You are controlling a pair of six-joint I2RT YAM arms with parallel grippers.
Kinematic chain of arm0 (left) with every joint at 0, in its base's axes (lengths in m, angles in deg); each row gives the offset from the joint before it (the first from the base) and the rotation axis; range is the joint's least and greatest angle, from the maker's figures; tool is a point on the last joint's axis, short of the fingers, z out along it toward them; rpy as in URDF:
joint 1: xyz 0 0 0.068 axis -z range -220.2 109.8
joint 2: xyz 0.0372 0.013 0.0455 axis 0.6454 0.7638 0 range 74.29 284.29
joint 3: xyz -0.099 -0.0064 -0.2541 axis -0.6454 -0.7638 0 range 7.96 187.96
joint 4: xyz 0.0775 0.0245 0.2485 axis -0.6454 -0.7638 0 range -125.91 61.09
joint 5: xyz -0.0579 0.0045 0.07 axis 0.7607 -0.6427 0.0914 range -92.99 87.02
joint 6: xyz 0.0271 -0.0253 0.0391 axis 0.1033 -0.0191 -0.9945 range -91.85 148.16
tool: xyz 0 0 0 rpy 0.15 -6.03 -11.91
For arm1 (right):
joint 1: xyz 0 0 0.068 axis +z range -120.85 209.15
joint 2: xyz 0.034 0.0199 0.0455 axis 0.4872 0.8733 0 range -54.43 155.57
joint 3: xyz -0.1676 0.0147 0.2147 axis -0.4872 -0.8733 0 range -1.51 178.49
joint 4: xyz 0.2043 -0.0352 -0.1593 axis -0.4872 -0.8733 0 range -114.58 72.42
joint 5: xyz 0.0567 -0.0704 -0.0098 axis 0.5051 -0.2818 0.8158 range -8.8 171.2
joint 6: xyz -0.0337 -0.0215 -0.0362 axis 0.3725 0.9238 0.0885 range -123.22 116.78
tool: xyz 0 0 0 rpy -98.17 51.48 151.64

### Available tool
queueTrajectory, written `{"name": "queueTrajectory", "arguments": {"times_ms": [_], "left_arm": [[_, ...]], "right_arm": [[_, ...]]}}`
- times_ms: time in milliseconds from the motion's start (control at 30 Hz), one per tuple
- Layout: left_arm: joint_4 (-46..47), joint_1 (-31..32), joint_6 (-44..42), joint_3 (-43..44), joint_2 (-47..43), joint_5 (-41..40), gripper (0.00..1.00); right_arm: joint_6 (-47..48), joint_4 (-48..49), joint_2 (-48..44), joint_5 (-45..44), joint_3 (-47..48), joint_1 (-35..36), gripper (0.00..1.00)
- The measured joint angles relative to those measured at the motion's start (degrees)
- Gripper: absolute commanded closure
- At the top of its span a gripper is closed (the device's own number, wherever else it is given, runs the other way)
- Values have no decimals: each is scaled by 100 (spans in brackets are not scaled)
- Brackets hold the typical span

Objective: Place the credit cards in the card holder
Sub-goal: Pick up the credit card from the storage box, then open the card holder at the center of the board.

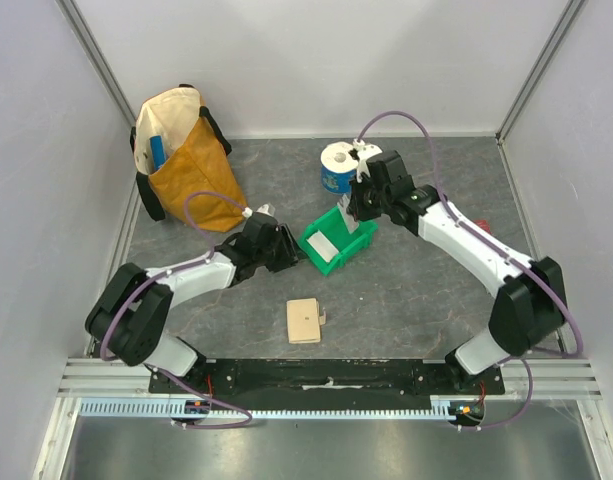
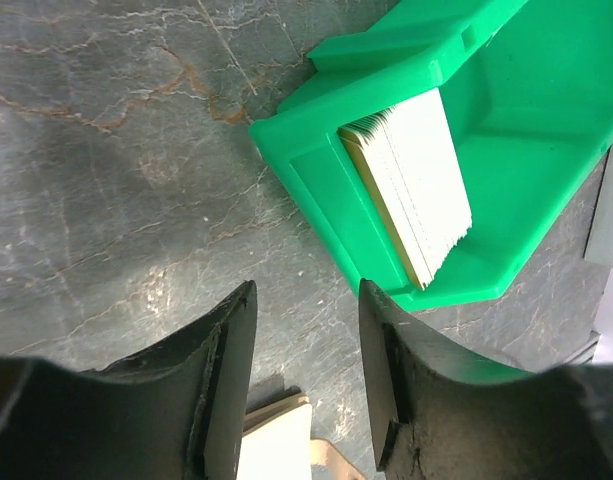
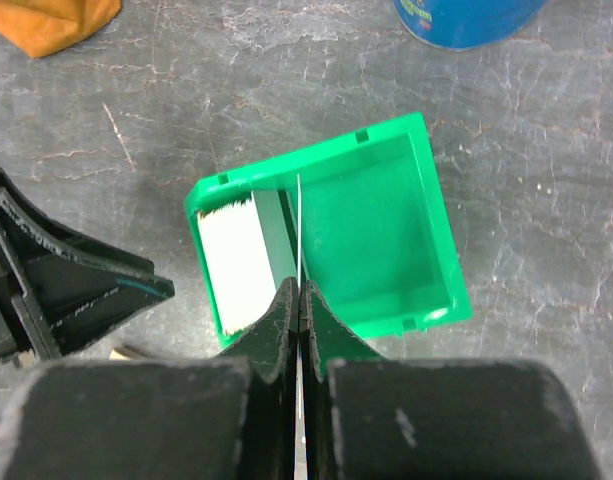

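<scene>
Right pincer (image 3: 299, 290) gripping card (image 3: 299, 220) edge-on, lengthwise across fingers (image 3: 281, 325)

Table (image 1: 406, 300): dark grey stone-look sheet, pale veining, smooth, matt.
Green bin (image 2: 316, 180): moulded plastic, smooth, glossy, highlights along rim.
Credit cards (image 2: 426, 170), stack in bin: white faces, smooth, matt; stack edge yellowish.
Single card (image 3: 299, 225): thin, white, seen edge-on; finish cannot tell.
Left fingers (image 2: 226, 360), right fingers (image 3: 276, 330): black plastic, matt, grainy, scuffed.
Card holder (image 1: 304, 320): tan, leather-like, matt.
Bag (image 1: 191, 170): mustard cloth, cream lining, creased.
Rail (image 1: 96, 378): bare metal, dull sheen.
</scene>
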Motion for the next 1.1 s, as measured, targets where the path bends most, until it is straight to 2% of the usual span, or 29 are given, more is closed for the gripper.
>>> {"name": "queueTrajectory", "arguments": {"times_ms": [200, 400, 633, 967, 1100], "left_arm": [[-544, 0, -74, -11, -619, -286, 41], [-944, 0, -129, -76, -1373, -516, 41], [-1139, 0, -125, -632, -2111, -619, 40], [-1908, 0, -129, -1390, -3862, -796, 40], [-2201, 0, -136, -1399, -3987, -811, 41]], "right_arm": [[-426, -4, -811, 35, -485, 0, 100], [-826, 2, -1425, 111, -807, 0, 100], [-1405, 2, -2120, 249, -1172, 0, 100], [-1923, 20, -2579, 372, -1362, 2, 100], [-2035, 90, -2874, 466, -1733, 17, 100]]}}
